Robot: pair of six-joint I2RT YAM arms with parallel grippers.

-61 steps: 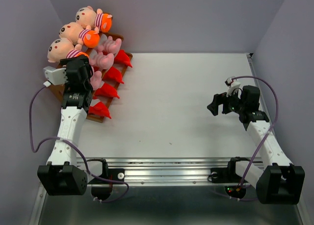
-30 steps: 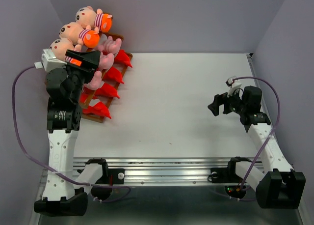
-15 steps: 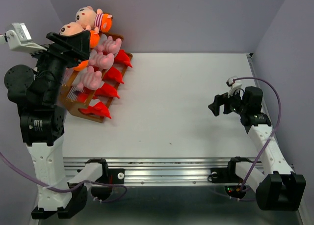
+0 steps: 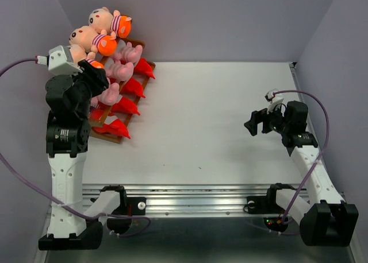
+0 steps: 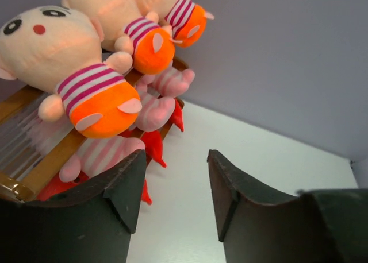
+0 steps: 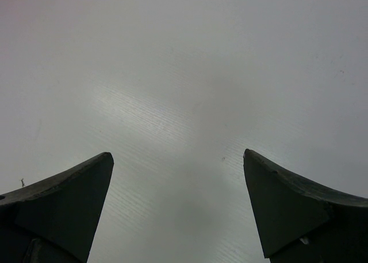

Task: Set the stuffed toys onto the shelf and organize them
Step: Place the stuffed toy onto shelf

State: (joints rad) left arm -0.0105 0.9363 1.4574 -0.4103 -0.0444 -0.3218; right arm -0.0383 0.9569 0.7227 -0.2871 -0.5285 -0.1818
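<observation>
Top view, upper left: left arm (image 4: 68,111) covers body of nearest boy doll (image 4: 79,49) and left side of shelf (image 4: 110,138). I can't see jaw gap there. Left wrist view: head of farthest boy doll (image 5: 187,19) cut by top edge; red monsters (image 5: 154,147) mere slivers behind pigs.

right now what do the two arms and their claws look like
The left arm and right arm have white tube links, black joints and bases, each trailing a purple cable. The left claw and right claw have matte black wedge-shaped fingers.
</observation>
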